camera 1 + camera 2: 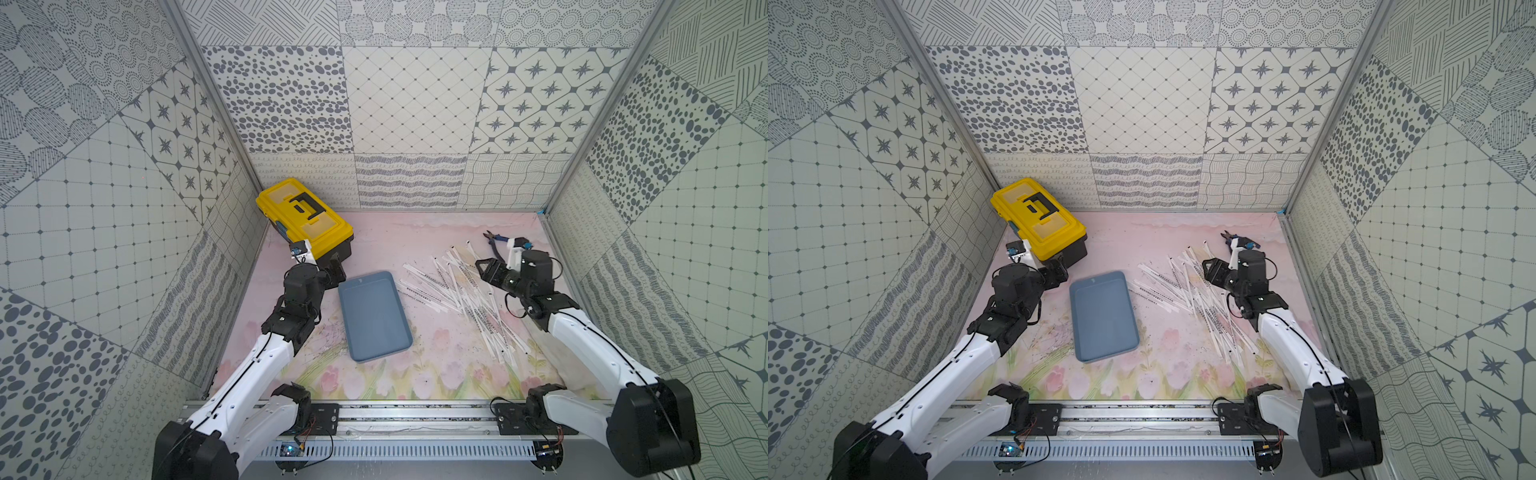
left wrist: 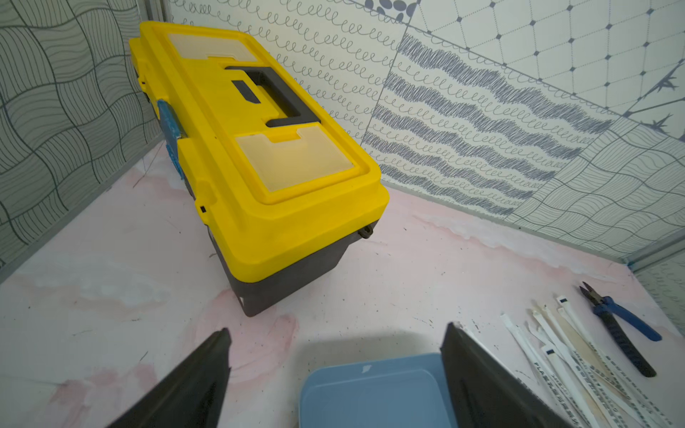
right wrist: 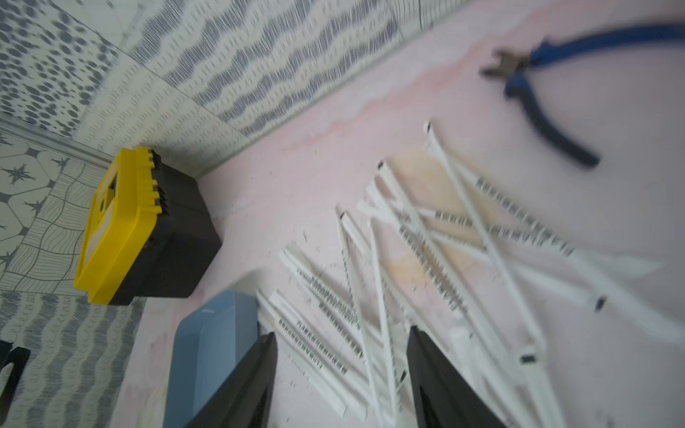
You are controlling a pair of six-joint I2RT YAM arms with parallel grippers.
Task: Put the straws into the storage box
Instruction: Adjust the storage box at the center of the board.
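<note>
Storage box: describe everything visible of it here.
The storage box is a shallow blue-grey tray, plastic by its look, rectangular with rounded corners and a low rim. It lies flat and empty on the pink table mat, slightly skewed, nearer the camera than the yellow toolbox and beside the straws, whose nearest ends reach its side; contact is unclear.

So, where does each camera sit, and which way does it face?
Top views: high over the near edge, looking down at the table; both arms show, left tool near the toolbox, right tool over the straws.
Left wrist: on the left arm, facing the toolbox; its open tool's fingers show.
Right wrist: on the right arm, looking down at the straws, blurred; its open tool's fingers show.
Shared: both wrist views catch the tray, pliers, straws, toolbox.
</note>
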